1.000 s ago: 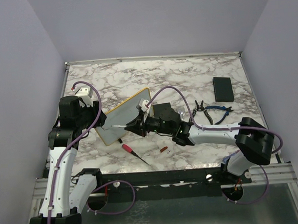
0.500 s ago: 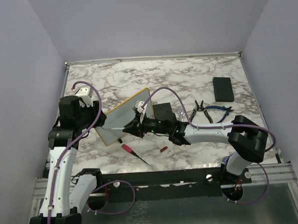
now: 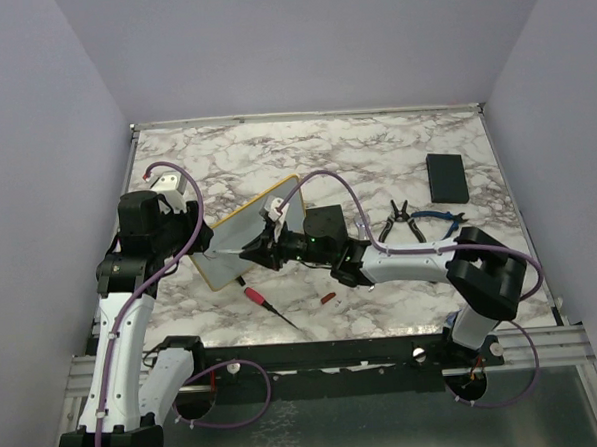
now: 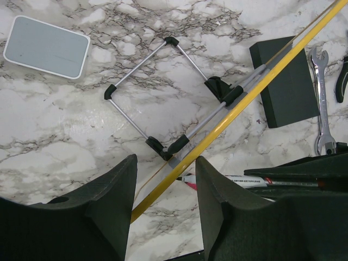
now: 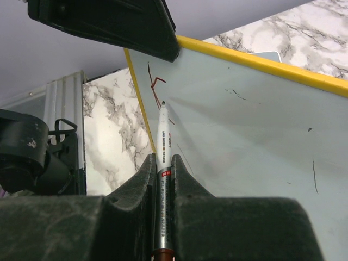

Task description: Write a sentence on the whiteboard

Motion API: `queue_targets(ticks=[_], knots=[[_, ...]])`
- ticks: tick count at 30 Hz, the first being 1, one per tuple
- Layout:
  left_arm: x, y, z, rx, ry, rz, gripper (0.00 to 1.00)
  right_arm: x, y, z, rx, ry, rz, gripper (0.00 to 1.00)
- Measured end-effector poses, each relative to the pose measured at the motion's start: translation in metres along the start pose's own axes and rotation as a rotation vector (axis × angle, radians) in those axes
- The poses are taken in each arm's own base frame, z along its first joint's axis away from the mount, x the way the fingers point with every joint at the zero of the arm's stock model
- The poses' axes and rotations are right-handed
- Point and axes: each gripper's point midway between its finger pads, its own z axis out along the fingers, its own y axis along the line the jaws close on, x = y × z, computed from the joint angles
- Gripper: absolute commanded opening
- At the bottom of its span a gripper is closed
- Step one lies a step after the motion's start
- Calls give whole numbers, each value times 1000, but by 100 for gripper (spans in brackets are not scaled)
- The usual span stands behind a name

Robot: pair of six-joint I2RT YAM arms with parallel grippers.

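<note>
Two end effectors: left (image 4: pixel 163 204) apparently grips the tilted whiteboard (image 3: pixel 241 232); right (image 5: pixel 162 163) clamps a marker (image 5: pixel 162 147) pointing at it.

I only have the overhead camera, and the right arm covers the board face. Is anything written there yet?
Observer: On the right wrist camera, a short red stroke shows on the whiteboard, close to its yellow side edge, and a few small dark marks elsewhere.
Operator: Where is the pen tip?
Observer: The marker, clamped in the right hand, points at the face with its tip just below that stroke.
Operator: Is the left hand holding the board?
Observer: On the left wrist camera, the left hand has a finger on either side of the yellow edge. I cannot tell whether they are pressing on it. A folding wire stand is open behind the board.
</note>
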Motion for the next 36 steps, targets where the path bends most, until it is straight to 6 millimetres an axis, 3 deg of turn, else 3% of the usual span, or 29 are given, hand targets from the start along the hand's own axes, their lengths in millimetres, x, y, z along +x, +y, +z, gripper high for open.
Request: queue_targets(ticks=[12,36], knots=[[0,0,0,0,0,3,47,9,-11,5,52,17,6,1],[0,0,0,-1,-1,3,47,17,-13,4,60,40,14,1]])
